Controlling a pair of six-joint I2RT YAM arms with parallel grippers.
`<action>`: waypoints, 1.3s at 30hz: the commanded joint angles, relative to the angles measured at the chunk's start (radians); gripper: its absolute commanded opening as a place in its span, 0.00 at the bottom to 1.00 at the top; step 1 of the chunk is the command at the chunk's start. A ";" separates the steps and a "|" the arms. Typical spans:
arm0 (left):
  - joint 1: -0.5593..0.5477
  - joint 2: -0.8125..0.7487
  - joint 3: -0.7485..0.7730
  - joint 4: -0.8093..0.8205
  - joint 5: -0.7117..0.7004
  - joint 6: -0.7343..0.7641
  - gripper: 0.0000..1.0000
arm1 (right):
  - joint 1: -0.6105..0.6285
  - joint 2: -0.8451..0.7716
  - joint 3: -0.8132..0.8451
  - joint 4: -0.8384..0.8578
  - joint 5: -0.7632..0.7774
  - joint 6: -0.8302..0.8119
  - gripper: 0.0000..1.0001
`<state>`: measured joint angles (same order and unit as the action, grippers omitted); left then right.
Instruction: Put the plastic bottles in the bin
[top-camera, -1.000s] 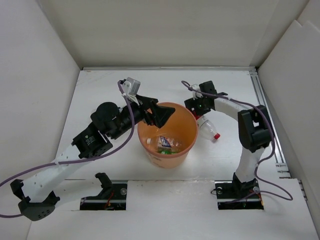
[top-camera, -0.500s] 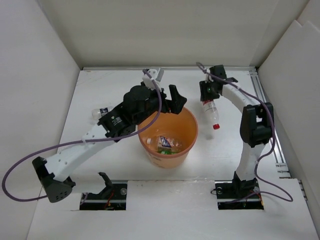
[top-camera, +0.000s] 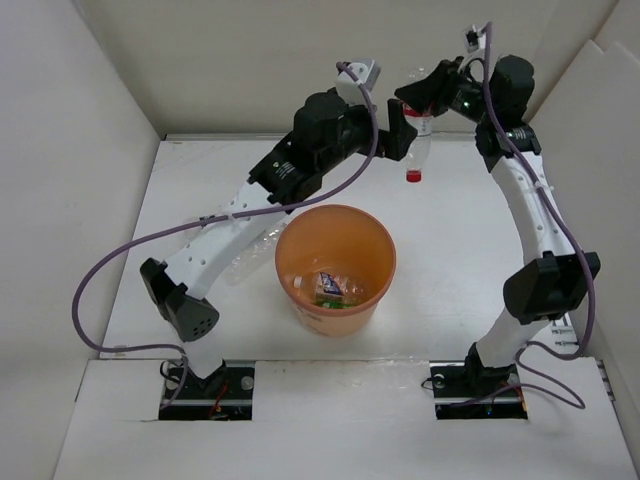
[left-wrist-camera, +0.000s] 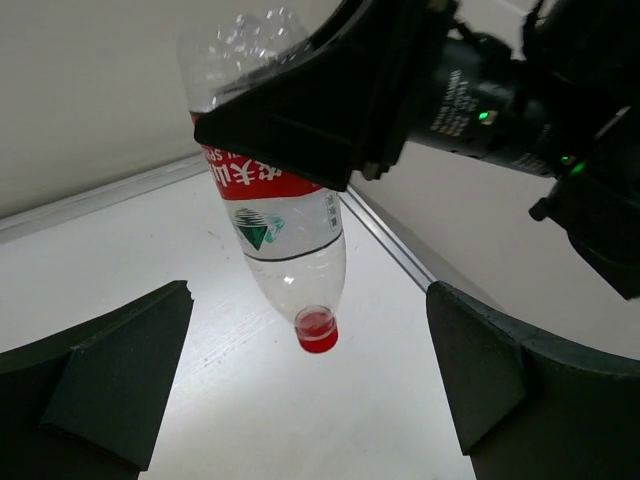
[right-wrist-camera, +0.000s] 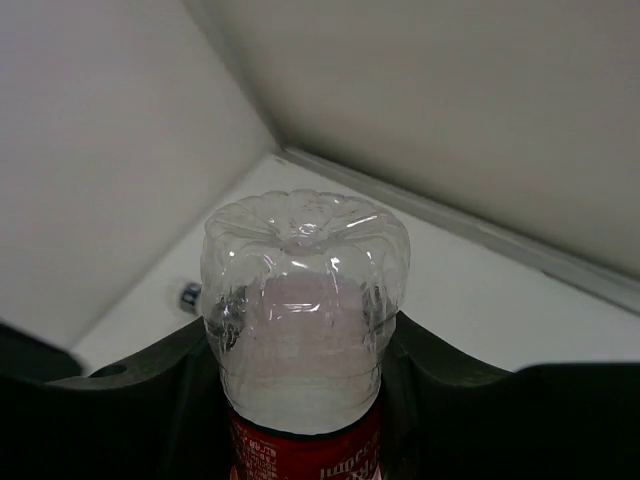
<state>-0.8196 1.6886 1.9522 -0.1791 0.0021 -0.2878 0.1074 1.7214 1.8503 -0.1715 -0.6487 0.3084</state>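
Note:
The orange bin (top-camera: 372, 256) stands mid-table with a few plastic bottles (top-camera: 331, 288) lying in its bottom. My right gripper (top-camera: 428, 103) is shut on the base end of the red-labelled bottle (top-camera: 419, 147), which hangs cap down, high near the back wall. The right wrist view shows that bottle's clear base (right-wrist-camera: 304, 295) between the black fingers (right-wrist-camera: 170, 400) of this gripper (right-wrist-camera: 300, 410). My left gripper (top-camera: 401, 132) is open just left of the bottle. In the left wrist view the bottle (left-wrist-camera: 285, 235) and its red cap (left-wrist-camera: 317, 330) hang ahead of the open gripper (left-wrist-camera: 310, 395).
A clear bottle (top-camera: 248, 260) lies on the table left of the bin, partly under the left arm. A small blue-capped bottle end (right-wrist-camera: 190, 296) shows on the table in the right wrist view. White walls enclose the table on three sides.
The right gripper shut on the red-labelled bottle and lifted it from the table to high near the back wall. The left arm swung from the bin's rim up beside it.

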 joint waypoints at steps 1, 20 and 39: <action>0.017 0.052 0.117 -0.054 0.029 0.039 1.00 | 0.005 -0.051 -0.017 0.384 -0.232 0.246 0.00; 0.046 -0.046 -0.107 0.257 0.338 0.056 0.19 | 0.084 0.115 -0.076 1.638 -0.322 1.285 0.19; -0.167 -0.592 -0.742 0.257 0.078 -0.044 0.49 | -0.031 -0.169 -0.381 1.138 -0.408 0.761 1.00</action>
<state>-0.9668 1.1164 1.2682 0.0414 0.1253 -0.2955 0.0795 1.5570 1.5024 0.9970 -1.0302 1.1343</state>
